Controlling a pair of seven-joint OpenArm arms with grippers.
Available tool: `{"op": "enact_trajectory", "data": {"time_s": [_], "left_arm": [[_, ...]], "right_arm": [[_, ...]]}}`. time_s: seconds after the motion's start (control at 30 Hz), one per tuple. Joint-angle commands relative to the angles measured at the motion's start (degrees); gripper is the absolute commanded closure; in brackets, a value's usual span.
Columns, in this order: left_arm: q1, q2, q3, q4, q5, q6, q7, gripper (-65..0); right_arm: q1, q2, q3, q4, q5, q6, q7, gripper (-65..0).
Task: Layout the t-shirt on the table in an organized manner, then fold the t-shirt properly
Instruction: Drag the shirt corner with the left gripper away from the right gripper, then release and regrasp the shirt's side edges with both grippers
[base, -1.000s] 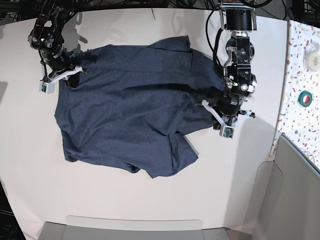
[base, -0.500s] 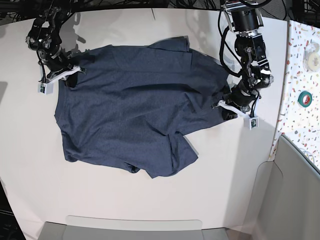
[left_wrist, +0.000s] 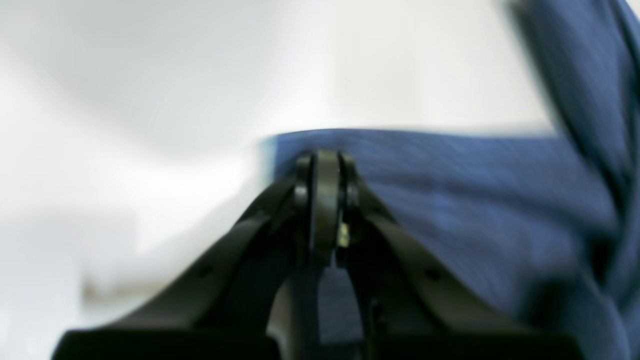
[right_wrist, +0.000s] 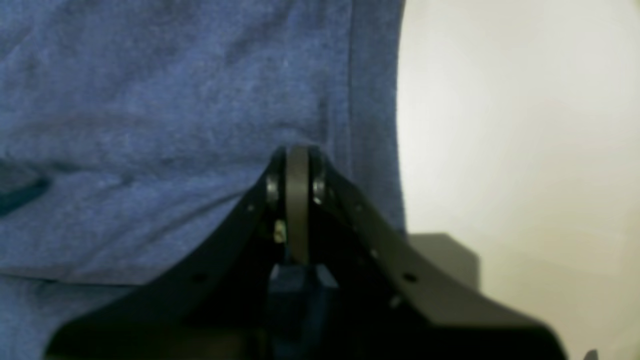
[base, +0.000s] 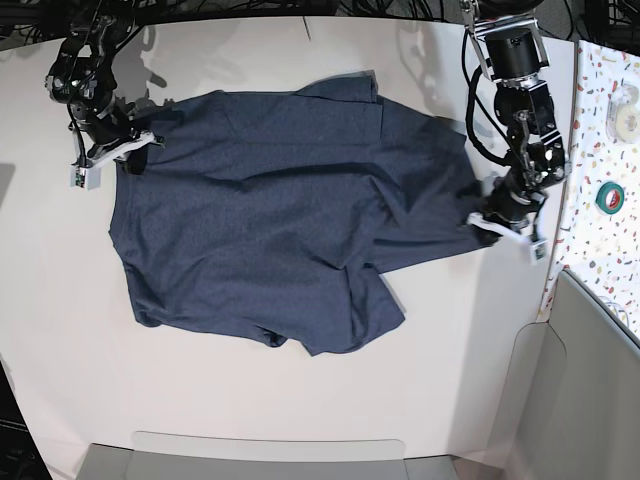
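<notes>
Writing: none readable; the shirt (base: 270, 210) shows only plain navy cloth.
Shirt: spread rumpled across the middle of the table (base: 300, 400).
Left gripper (base: 483, 218): clamped on the shirt's edge.
Right gripper (base: 128, 158): clamped on the opposite edge.
Hard to see: left wrist view is blurred.
</notes>
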Motion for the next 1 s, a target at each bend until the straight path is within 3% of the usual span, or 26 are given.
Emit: {"op": "enact_trajectory", "data": {"time_s": [0.0,0.07,0.27,0.43,0.63,0.97], "left_arm": [[0.41,-1.01,-1.93,0.01,1.7,2.58,0.97,0.0],[0.68,-2.07,-4.13,-0.6,1.7,4.6,0.97,0.0],[1.12,-2.86,-9.93,-2.8,1.7,5.13,-1.4,0.0],[3.32,-4.09,-10.54,-3.59,1.7,5.13,-6.15,0.0],[4.2,-4.7,-10.98,-3.15,1.7,5.13,-6.85,0.0],[9.03,-3.03,-10.98,9.51,1.7,5.13,-6.94,0.0]], "right_arm": [[-0.15,0.57,0.39,0.31,-1.07,-0.39,-0.86,0.0],[-0.15,1.1,0.39,0.31,-1.15,-0.39,-0.86,0.0],[-0.15,2.15,0.57,0.31,-1.15,-0.39,-0.77,0.0],[-0.24,2.68,4.35,0.31,-1.15,-0.39,-0.86,0.0],[-0.5,5.49,5.05,0.31,-0.8,-0.39,-0.86,0.0],[-1.03,5.49,5.14,2.86,-0.8,-0.39,-0.86,0.0]]}}
